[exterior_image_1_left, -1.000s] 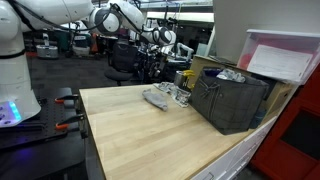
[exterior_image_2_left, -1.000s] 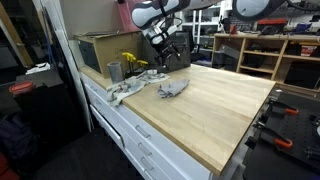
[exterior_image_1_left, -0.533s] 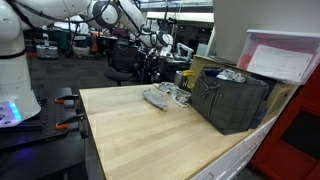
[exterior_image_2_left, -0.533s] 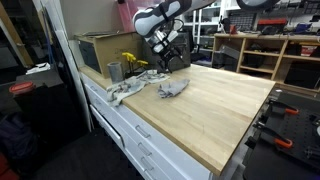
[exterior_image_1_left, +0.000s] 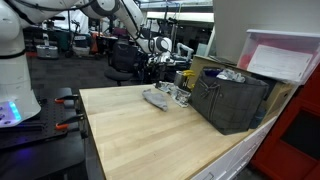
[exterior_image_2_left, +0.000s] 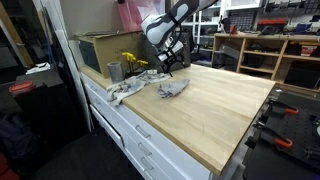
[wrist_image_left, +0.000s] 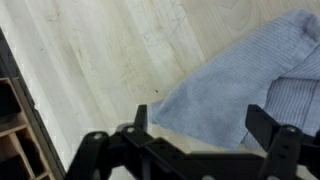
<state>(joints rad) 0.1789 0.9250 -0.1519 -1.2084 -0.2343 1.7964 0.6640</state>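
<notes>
I am hovering my claw (exterior_image_2_left: 171, 66) with its jaws spread wide and empty, just above the crumpled grey cloth (exterior_image_2_left: 173, 89), which is lying on the worktop (exterior_image_2_left: 225, 115) beside a lighter rag (exterior_image_2_left: 124, 91). In the wrist view the cloth is sitting off to one side beneath me, so I am risking a pinch on one thin fold, or on bare wood. By descending too hard I am also risking scraping my fingertips, or shoving the cloth into the rag.
</notes>
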